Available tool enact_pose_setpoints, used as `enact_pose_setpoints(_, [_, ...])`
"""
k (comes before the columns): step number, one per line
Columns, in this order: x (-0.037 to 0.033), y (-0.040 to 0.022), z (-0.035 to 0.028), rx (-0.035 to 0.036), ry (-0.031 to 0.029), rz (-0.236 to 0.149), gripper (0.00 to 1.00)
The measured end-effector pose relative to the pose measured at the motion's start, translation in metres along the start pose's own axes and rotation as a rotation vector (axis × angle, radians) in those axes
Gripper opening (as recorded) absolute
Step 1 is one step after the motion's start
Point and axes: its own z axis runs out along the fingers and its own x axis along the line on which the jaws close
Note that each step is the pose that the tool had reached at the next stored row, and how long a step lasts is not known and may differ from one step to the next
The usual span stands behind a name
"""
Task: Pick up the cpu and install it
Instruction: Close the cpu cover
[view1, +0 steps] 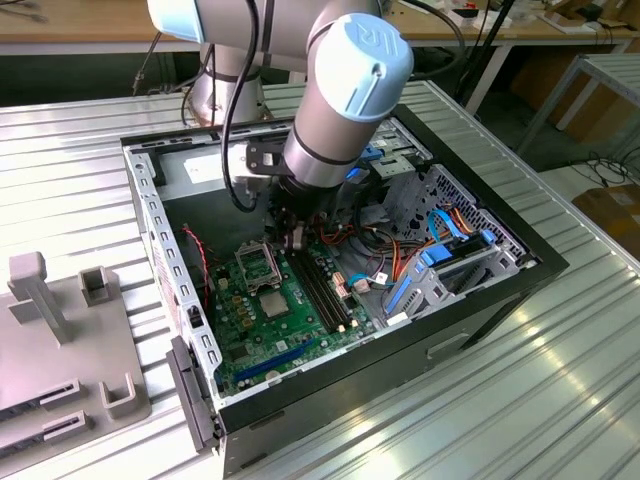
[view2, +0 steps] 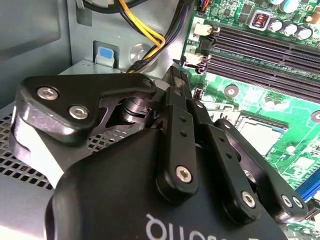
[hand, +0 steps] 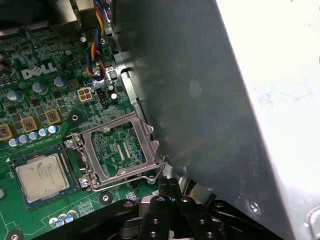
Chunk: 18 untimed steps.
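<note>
Ribbed metal tabletop (view1: 560, 380) carries an open computer case (view1: 500, 290), and the arm reaches down into it over the green motherboard (view1: 250, 335). In the second wrist view the hand (view2: 177, 75) is clenched, its two black fingers pressed together with nothing seen between them. It hangs over the board just beside the hinged socket frame (hand: 125, 178), on the side away from the chip, and touches neither. That frame is swung open and lies back, bare board showing through its window. The cpu (hand: 42, 175) lies flat in the socket bed just beside the frame, silvery lid up, well clear of the fingertips. Alongside the socket and the frame run the long black memory slots (view1: 322, 290), and a yellow-and-black cable bundle (view2: 150, 30) hangs near the frame by the case wall. By my reading the chip is light, thin and quite stiff, with a smooth metal lid that will slip under a loose pinch. Its underside contacts and the socket's pins are the fragile parts. The sensible hold is on two opposite edges, kept level, never pressing down or dragging it sideways.
</note>
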Motion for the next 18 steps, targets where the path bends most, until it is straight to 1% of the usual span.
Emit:
enact_pose_setpoints(4, [0.0, -0.0005, 0.0, -0.0014, 0.0006, -0.006, 0.11])
enact_pose_setpoints(6, [-0.0007, -0.0026, 0.0002, -0.0017, -0.0005, -0.006, 0.11])
enact_pose_setpoints(7, [-0.0007, -0.0026, 0.0004, -0.0021, -0.0021, -0.006, 0.11])
enact_pose_setpoints(10, [-0.0004, -0.0028, 0.0022, -0.0052, -0.0112, -0.007, 0.11])
enact_pose_setpoints(13, [0.0001, -0.003, 0.0049, -0.0076, -0.0181, -0.007, 0.11])
enact_pose_setpoints(17, [0.0008, -0.0033, 0.008, -0.0101, -0.0253, -0.007, 0.11])
enact_pose_setpoints(18, [0.0007, -0.0033, 0.0081, -0.0104, -0.0262, -0.007, 0.11])
